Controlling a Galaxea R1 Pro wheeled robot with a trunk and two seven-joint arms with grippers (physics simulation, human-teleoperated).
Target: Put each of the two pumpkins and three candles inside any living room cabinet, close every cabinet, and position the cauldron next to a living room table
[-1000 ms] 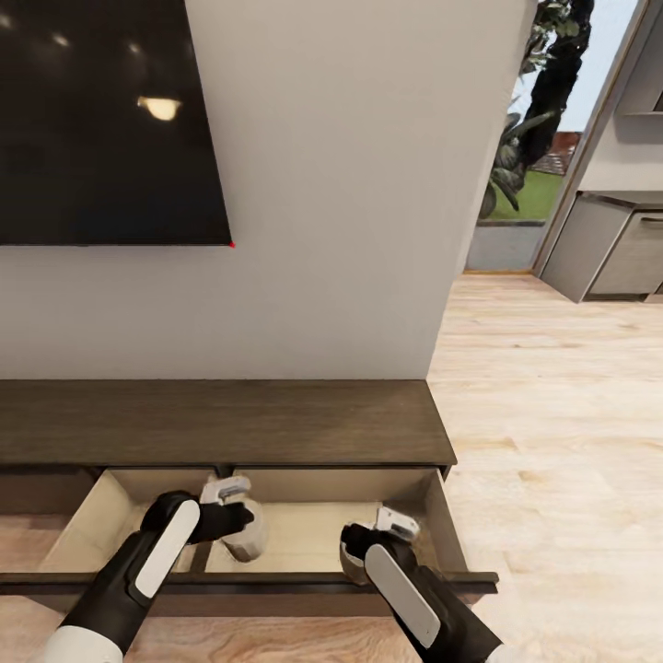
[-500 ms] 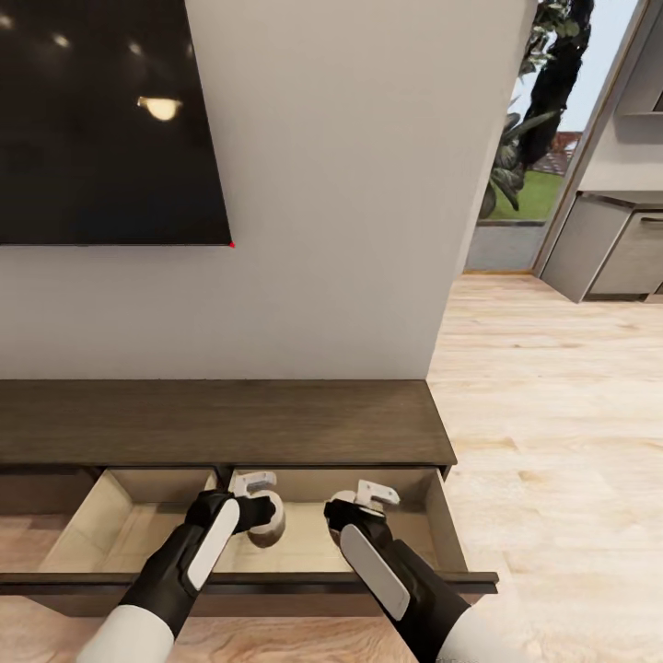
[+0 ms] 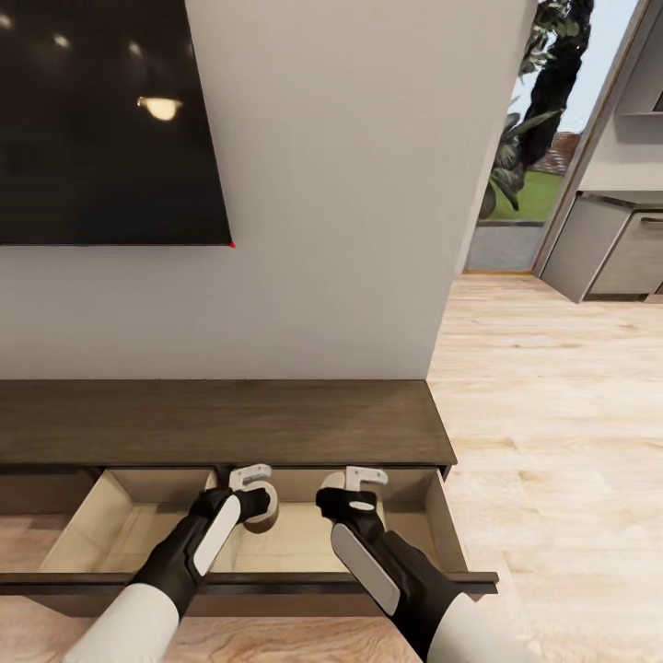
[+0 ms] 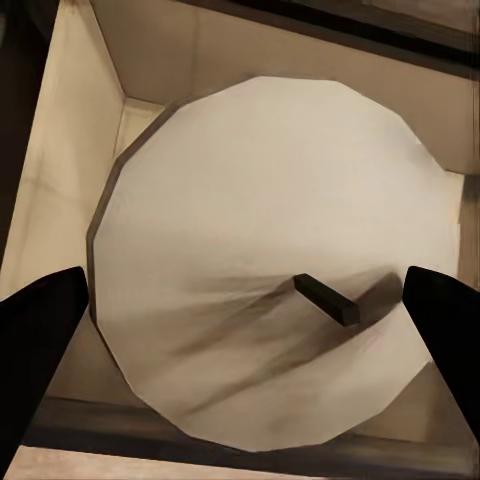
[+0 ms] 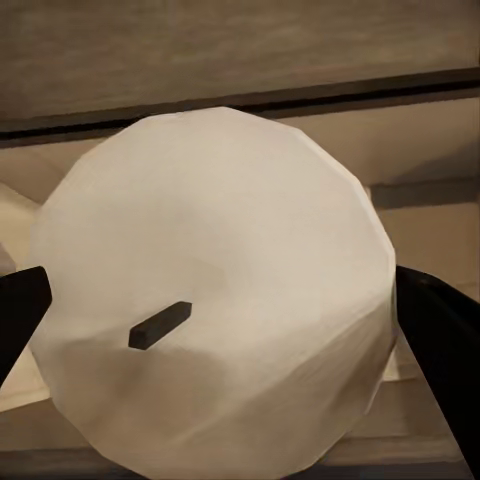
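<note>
We count two candles, one (image 4: 270,260) and another (image 5: 215,330), both over the one open cabinet (image 3: 276,543) drawer.

Dark-brown wood-grain cabinet (image 3: 221,422), pale beige drawer (image 3: 120,539) inside, cream candle (image 4: 270,260) with black wick (image 4: 326,300), second cream candle (image 5: 215,290), black-and-white arms (image 3: 189,562).

Lighting: even, bright, soft render. Glare: ceiling-lamp reflection (image 3: 160,108) on dark wall screen (image 3: 101,120). Daylight through far right doorway (image 3: 543,138). Shadows: faint inside drawer (image 3: 276,525). Wrist views sharp, faceted; edges slightly stretched.
</note>
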